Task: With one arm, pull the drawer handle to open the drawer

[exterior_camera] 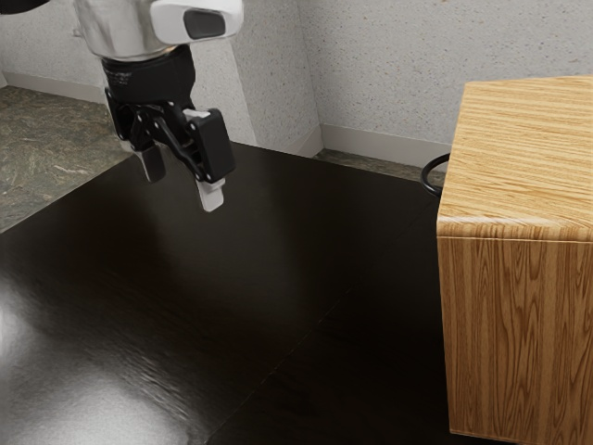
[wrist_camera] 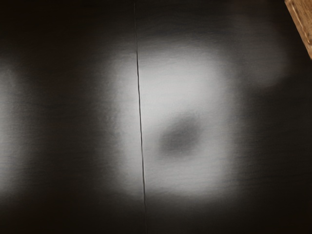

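A light wooden drawer cabinet [exterior_camera: 519,260] stands on the dark table [exterior_camera: 185,315] at the exterior view's right. A thin black curved handle [exterior_camera: 432,174] sticks out from its far left edge, mostly hidden behind the cabinet. My gripper [exterior_camera: 181,184] hangs open above the table at the upper left, well away from the cabinet, with nothing between its fingers. In the wrist view a corner of the cabinet [wrist_camera: 301,22] shows beyond the glossy table top [wrist_camera: 73,122].
The table top is dark and glossy with a seam [wrist_camera: 140,122] running across it. Behind stand a speckled wall [exterior_camera: 417,65] with a white skirting board, and a stone-patterned floor [exterior_camera: 46,139] at the left.
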{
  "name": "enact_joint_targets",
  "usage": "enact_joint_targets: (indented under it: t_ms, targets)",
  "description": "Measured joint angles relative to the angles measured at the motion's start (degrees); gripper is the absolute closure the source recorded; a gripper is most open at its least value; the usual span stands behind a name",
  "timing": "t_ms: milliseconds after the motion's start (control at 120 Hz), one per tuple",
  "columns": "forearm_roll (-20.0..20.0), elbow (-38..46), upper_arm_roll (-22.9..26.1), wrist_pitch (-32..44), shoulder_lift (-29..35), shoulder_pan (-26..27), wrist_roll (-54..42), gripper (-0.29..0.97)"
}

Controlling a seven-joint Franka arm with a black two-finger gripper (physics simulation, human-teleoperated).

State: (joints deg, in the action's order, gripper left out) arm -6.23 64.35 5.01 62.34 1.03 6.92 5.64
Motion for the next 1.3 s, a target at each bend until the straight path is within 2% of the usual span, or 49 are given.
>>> enact_joint_targets:
  t_ms: [217, 325, 467, 642, 867, 1050, 1133, 1208, 1300]
  targets:
    - [1.2, 0.0, -1.1, 2.3, -0.2, 4.0, 1.0, 0.0]
    - [3.7, 0.0, 2.8, 7.5, -1.5, 0.4, 1.5, 0.0]
    - [5.5, 0.2, 4.6, 15.1, -2.1, -1.1, 2.0, 0.0]
    - [6.8, 0.4, 5.0, 22.3, -3.4, -1.3, 2.4, 0.0]
    - [7.9, 0.3, 4.7, 27.1, -3.8, -2.4, 2.9, 0.0]
    - [12.6, 1.1, 4.6, 31.4, -4.9, -3.1, 3.1, 0.0]
    - [15.1, 4.0, 5.1, 33.6, -4.5, -5.8, 3.2, 0.0]
    - [16.2, 4.7, 11.4, 35.2, -4.4, -14.0, 3.3, 0.0]
    - [16.8, 4.9, 13.6, 36.6, -4.7, -17.3, 3.4, 0.0]
